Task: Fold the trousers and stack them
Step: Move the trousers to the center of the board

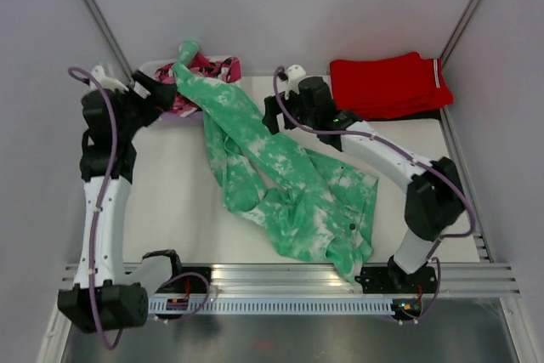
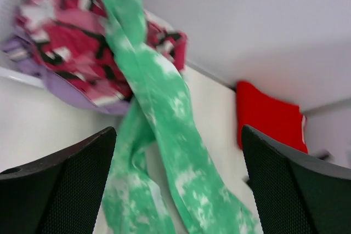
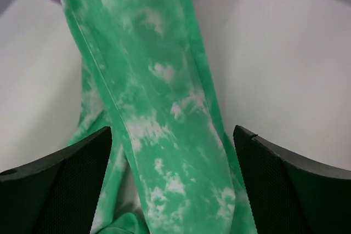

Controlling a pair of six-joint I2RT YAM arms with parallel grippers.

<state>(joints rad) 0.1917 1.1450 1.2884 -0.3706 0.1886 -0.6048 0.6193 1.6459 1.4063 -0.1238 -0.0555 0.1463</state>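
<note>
Lying across the table: the trousers [image 1: 289,184] are crumpled in the middle of the table [image 1: 170,201]. One leg reaches to the far left and its end rests on the pink camouflage garment [image 1: 208,65]. The waist part is at the near edge, beside the base of the right arm.
Left gripper: the left gripper [image 2: 178,135] is wide open and holds nothing. It is near the camouflage garment, and the leg shows below and between its fingers.
Right gripper: the right gripper [image 3: 173,132] is also wide open and empty, above the upper part of the same leg.
Red trousers: the red trousers [image 1: 387,82] lie folded at the far right, apart from the green fabric.
Step in hand: I judge this is the beginning; nothing is folded and the legs are twisted, not flat.
Next move: probably each gripper must come down and pinch the leg, then pull it off the other garment and lay it straight. Care is needed to take only the green fabric.
</note>
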